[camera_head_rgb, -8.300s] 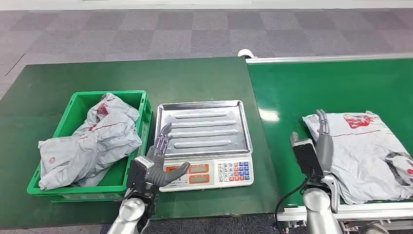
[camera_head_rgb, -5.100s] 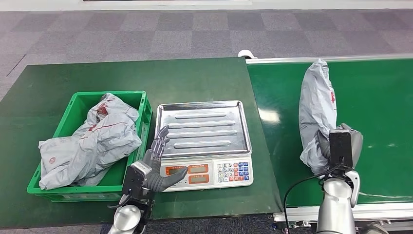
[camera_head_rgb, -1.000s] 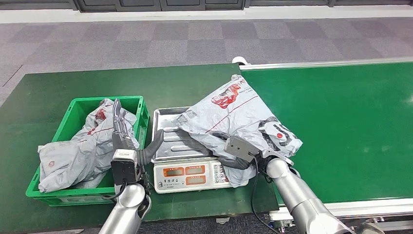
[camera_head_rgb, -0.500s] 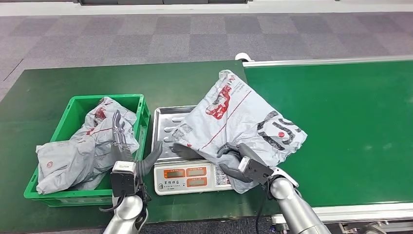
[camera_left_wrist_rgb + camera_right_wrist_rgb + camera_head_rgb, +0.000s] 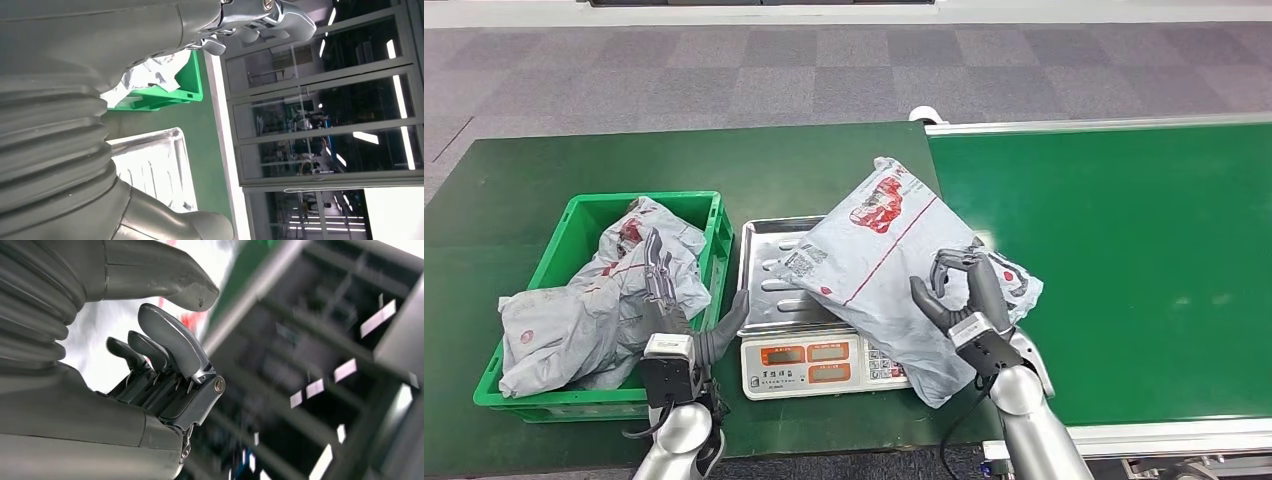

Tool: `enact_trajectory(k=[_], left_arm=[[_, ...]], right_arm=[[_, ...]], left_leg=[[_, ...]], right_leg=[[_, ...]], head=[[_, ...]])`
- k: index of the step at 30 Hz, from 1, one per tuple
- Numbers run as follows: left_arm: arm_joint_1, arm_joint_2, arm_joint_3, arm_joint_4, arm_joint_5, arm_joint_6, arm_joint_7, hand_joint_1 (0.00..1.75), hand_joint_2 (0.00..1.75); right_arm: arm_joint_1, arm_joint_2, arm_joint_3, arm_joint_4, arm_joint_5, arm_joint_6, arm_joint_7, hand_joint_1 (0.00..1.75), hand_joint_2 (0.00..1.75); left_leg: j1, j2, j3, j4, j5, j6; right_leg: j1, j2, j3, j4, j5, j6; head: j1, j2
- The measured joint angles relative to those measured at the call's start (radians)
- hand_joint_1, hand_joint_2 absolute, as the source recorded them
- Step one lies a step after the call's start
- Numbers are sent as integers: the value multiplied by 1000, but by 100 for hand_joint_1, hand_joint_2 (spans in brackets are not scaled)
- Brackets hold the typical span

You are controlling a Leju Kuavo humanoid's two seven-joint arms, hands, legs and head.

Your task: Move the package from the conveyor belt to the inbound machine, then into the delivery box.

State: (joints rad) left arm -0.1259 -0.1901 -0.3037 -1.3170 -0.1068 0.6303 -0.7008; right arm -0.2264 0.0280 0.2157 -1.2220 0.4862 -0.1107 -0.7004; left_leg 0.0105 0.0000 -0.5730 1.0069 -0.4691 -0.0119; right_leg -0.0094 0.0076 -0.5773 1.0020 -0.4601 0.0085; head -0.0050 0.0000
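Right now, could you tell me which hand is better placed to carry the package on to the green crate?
Probably the left hand: it is raised, holding nothing, between the scale and the crate, while the right hand is on the package's far side.

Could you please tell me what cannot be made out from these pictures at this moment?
- Scale readout: too small in the head view.
- Scale keypad, right part: hidden by the package.
- Green crate floor: hidden by bags.
- Background in the right wrist view: motion-blurred behind the right hand.
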Motion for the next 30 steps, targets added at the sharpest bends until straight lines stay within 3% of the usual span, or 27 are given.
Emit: enact_trajectory(k=[8,12,14,16,18,24,30], left_arm=[[-2,0,0,-3,12,-5,0,0,175],[-13,0,-5,0,20,-14,0,0,175],[-18,0,-8,3,25,-14,0,0,175],[-19,0,-12,4,29,-13,0,0,175],[-19,0,-15,4,30,-14,0,0,175],[-23,3,-20,12,26,-18,0,0,175],[-41,8,-19,27,26,-18,0,0,175]], right_arm=[[-10,0,28,-15,131,-14,1,175,175],[-64,0,86,40,229,-3,63,175,175],[-90,2,108,79,257,-39,98,136,175],[-107,6,113,106,218,-102,92,50,175],[-111,11,101,111,121,-151,61,1,175],[-38,15,10,-9,-133,-263,3,0,175],[30,15,-40,-133,-168,-301,0,0,175]], left_leg=[[0,0,-1,0,0,0],[0,0,-1,0,1,-1],[0,-1,-1,0,1,-1],[0,-2,-1,0,1,-1],[0,-2,-2,0,1,-1],[0,-4,-4,0,1,-1],[0,-2,-4,0,0,0]], right_leg=[[0,0,-1,0,0,0],[1,0,-1,0,0,0],[1,-1,-1,0,0,0],[1,-1,-1,0,0,0],[0,-1,-1,0,0,0],[0,-3,-3,0,0,0],[0,-2,-5,0,0,0]], head=[[0,0],[0,0],[0,0],[0,0],[0,0],[0,0],[0,0]])
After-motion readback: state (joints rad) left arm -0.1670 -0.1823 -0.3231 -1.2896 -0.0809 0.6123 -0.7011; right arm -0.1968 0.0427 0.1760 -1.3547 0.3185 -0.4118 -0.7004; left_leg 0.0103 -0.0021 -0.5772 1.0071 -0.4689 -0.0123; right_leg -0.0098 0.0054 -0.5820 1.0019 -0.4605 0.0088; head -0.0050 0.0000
